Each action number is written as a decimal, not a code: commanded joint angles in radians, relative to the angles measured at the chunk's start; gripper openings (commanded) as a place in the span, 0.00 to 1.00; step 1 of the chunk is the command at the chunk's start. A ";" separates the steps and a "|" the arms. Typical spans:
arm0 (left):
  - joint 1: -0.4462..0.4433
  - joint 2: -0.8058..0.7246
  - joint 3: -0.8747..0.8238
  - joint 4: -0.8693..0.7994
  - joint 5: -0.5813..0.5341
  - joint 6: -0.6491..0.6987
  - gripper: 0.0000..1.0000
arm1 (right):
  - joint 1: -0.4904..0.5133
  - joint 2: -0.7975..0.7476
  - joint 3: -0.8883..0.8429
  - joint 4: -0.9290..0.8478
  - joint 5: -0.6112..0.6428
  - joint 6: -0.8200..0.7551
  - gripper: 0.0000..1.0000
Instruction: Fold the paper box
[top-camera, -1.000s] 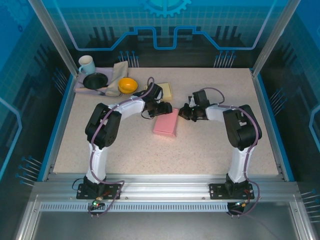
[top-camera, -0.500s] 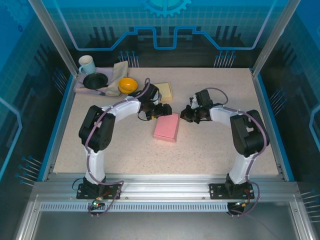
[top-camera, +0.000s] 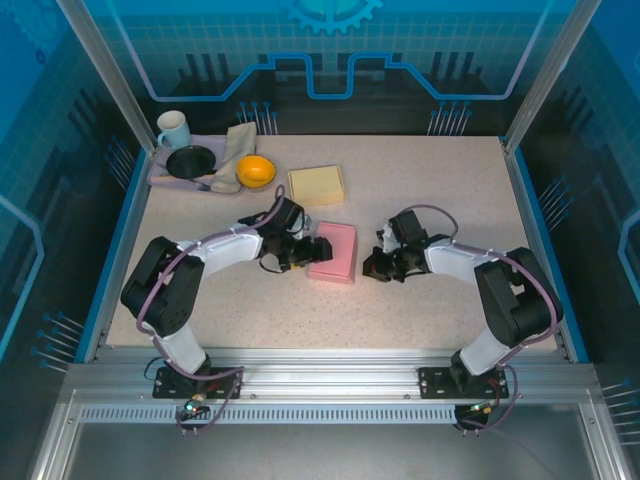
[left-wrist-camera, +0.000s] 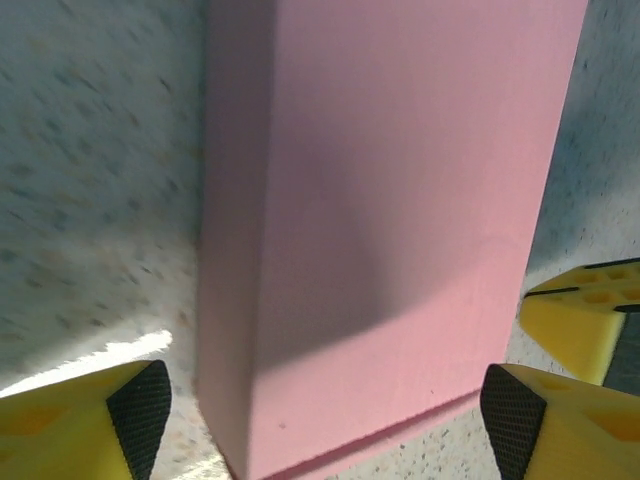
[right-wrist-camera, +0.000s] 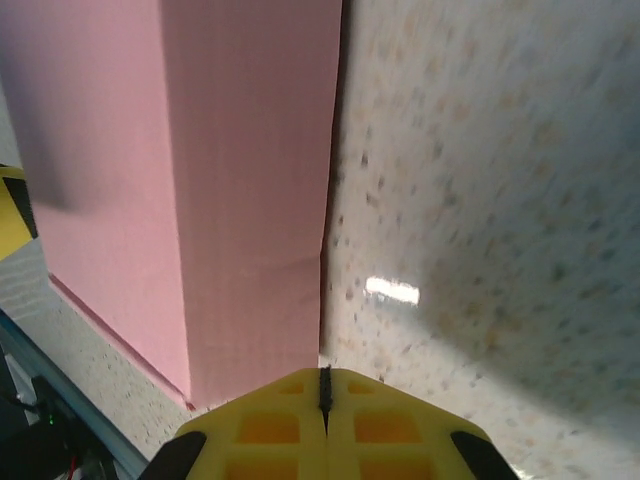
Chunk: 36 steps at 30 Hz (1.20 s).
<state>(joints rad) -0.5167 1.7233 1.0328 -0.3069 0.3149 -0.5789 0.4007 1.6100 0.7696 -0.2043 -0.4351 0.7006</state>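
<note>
Box (top-camera: 333, 252), pink and closed, is lying flat on the table (top-camera: 430, 190), just on the near side of the yellow pad (top-camera: 316, 185) and apart from it. The left gripper (top-camera: 307, 252) is sitting to the near left of the pad, at the box's left edge. In the left wrist view its jaws are standing wide apart, with the box (left-wrist-camera: 380, 200) lying between the two fingertips (left-wrist-camera: 140, 405) and neither one gripping it. The right gripper (top-camera: 377, 266) is resting to the near right of the pad, just beside the box's right edge. In the right wrist view its fingers (right-wrist-camera: 270, 425) are pressing together with only a thin seam between them and nothing held, and the box (right-wrist-camera: 200, 180) is lying just ahead of them. Left of the pad, a tray (top-camera: 160, 178) is carrying a cup (top-camera: 172, 128), a black dish (top-camera: 190, 161) and a cloth (top-camera: 235, 150). An orange bowl (top-camera: 255, 171) is sitting just beside the cloth.
</note>
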 joint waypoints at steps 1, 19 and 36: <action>-0.027 0.002 0.008 0.046 0.000 -0.027 0.84 | 0.026 0.031 -0.009 0.064 -0.037 0.050 0.05; -0.119 0.028 -0.093 0.220 0.011 -0.297 0.82 | 0.118 0.145 -0.105 0.813 -0.180 0.431 0.05; -0.133 0.088 0.006 0.204 0.037 -0.288 0.81 | 0.178 0.158 -0.001 0.529 -0.133 0.291 0.05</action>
<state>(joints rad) -0.5732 1.7683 1.0027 -0.1551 0.0685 -0.8352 0.5106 1.7622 0.6975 0.2584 -0.5503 1.0405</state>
